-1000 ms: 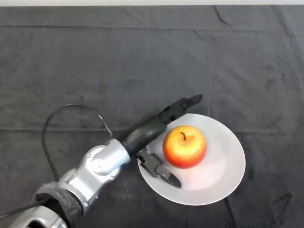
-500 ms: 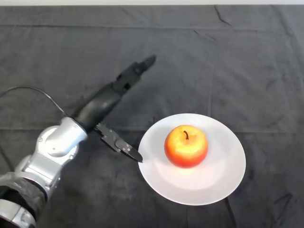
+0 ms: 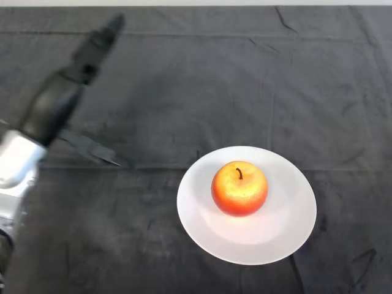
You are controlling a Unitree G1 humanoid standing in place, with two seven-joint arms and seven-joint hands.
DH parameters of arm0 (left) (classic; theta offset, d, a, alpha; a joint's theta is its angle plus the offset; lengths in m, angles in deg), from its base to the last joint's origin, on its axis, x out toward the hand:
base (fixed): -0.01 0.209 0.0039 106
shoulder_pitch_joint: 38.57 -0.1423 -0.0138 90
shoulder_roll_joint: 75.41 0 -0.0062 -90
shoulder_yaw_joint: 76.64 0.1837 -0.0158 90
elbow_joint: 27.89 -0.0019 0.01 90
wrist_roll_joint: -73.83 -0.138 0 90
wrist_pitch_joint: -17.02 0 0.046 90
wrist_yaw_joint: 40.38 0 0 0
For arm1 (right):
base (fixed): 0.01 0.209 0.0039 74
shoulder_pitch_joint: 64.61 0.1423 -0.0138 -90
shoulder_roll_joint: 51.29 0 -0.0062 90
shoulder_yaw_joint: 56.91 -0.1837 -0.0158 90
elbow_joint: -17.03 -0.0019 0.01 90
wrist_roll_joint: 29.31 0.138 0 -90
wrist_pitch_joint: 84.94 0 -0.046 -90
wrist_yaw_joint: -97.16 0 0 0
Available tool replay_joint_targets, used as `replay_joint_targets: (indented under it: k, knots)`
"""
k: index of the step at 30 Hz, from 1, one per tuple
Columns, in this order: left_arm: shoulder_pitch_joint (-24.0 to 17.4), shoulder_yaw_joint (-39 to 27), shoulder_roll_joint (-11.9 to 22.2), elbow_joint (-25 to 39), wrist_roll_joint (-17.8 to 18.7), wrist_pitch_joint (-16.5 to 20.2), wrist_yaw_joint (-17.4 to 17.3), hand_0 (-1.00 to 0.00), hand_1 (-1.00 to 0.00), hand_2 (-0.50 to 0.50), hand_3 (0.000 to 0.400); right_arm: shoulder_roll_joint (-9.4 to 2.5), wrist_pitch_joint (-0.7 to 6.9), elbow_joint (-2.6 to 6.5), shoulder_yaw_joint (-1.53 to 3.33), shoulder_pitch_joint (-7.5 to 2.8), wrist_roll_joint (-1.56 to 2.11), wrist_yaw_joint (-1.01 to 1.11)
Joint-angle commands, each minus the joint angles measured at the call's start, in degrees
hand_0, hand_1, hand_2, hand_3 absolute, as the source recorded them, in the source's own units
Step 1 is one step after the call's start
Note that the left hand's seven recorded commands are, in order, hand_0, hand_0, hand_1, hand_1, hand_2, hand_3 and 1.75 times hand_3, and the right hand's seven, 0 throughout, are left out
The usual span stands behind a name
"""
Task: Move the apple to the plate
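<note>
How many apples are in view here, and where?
1. The apple sits upright on the white plate, right of the table's centre. Nothing in view could hide another.

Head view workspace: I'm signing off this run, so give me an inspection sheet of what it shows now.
Surface: table under a dark, lightly creased cloth.
Job's things: apple sits upright, stem up, on the white plate, near its centre.
Clutter: nothing seen.
Hands: left hand at the far left, fingers straight, holding nothing, well apart from the plate.
Cables: nothing seen.
Surroundings: a pale strip along the top edge beyond the table; nothing else seen.
</note>
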Motion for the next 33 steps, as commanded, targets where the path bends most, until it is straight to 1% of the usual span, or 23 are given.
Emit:
replay_joint_targets:
  k: [1,12,15,22,33]
  knots:
    - [-3.74,-2.75,3.52,-2.46,1.51,-1.56,-0.42,0.0,0.0,0.0,0.0,0.23,0.82,-0.87,-0.55,-0.55,0.44,0.26]
    - [-5.53,-12.47,7.93,-9.45,5.87,-4.48,-0.56,0.0,0.0,0.0,0.0,0.22,0.74,-0.63,-0.53,-0.42,0.41,0.24]
    - [-5.84,-14.81,8.86,-11.44,6.62,-5.03,-0.08,0.0,0.0,0.0,0.0,0.22,0.71,-0.55,-0.52,-0.38,0.39,0.23]
    - [-6.58,-19.39,10.52,-15.33,7.67,-5.94,1.61,0.0,0.0,0.0,0.0,0.21,0.63,-0.34,-0.5,-0.27,0.36,0.2]
    - [-7.95,-25.21,13.58,-19.48,8.67,-5.99,4.28,0.0,0.0,0.0,0.0,0.19,0.49,0.0,-0.46,-0.1,0.32,0.15]
